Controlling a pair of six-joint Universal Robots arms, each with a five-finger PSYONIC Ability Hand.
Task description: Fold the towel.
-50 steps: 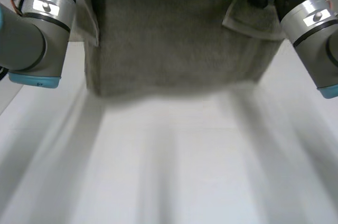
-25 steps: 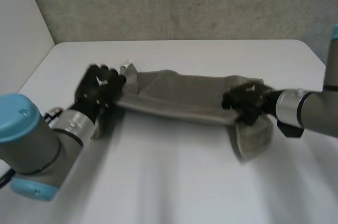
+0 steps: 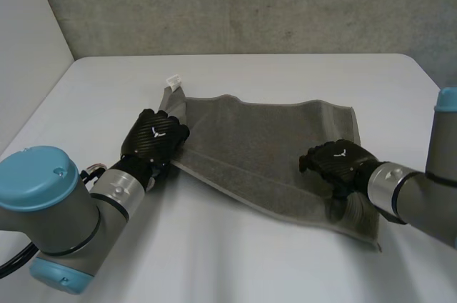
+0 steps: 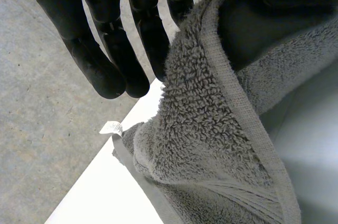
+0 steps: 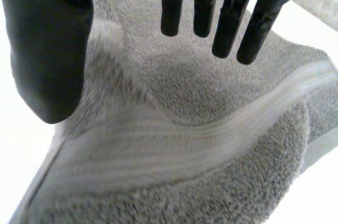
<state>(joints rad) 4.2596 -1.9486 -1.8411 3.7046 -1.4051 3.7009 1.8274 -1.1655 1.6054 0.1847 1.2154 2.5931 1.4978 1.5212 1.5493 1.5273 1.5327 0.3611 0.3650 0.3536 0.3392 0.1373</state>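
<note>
A grey towel (image 3: 264, 146) lies spread across the white table (image 3: 285, 74), with a white tag (image 3: 172, 81) at its far left corner. My left hand (image 3: 153, 138) is at the towel's left edge, shut on it. In the left wrist view the towel (image 4: 211, 145) rises between the thumb and the fingers (image 4: 100, 49), and the tag (image 4: 111, 127) lies beyond the fingertips. My right hand (image 3: 337, 161) hovers over the towel's right part, open. In the right wrist view its fingers (image 5: 232, 18) are straight and the thumb (image 5: 47, 49) stands apart above the towel (image 5: 174, 166), holding nothing.
A grey wall (image 3: 250, 3) runs behind the table's far edge, and a white panel (image 3: 28, 46) stands at the left. The towel's near right corner (image 3: 357, 214) is rumpled beside my right forearm. Bare table lies in front of the towel.
The towel came down from close in front of the head camera and now lies on the table. My right hand has let go of its right end and opened.
</note>
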